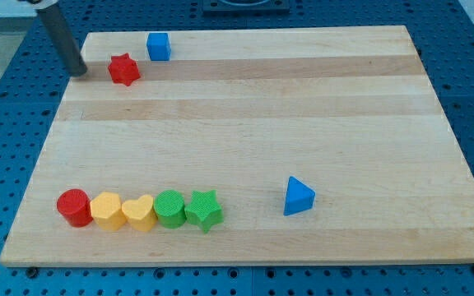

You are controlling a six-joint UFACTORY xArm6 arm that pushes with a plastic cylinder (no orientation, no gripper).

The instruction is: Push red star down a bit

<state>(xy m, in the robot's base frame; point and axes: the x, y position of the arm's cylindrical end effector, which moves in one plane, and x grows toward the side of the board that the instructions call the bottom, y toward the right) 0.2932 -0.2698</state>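
Sitting left of red star (123, 69) — my tip (79, 72) | blue cube (158, 46) near

No text, label, brand, number or sign can be read anywhere in the camera view. The wooden desk (245, 123) shows only bare grain, and the coloured blocks lying on it carry no markings. The blue perforated surface (6, 99) around the desk is likewise unlettered.

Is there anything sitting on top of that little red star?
No. The red star has a bare top and lies flat on the wooden board. My tip stands apart at its left. What lies beneath it is hidden.
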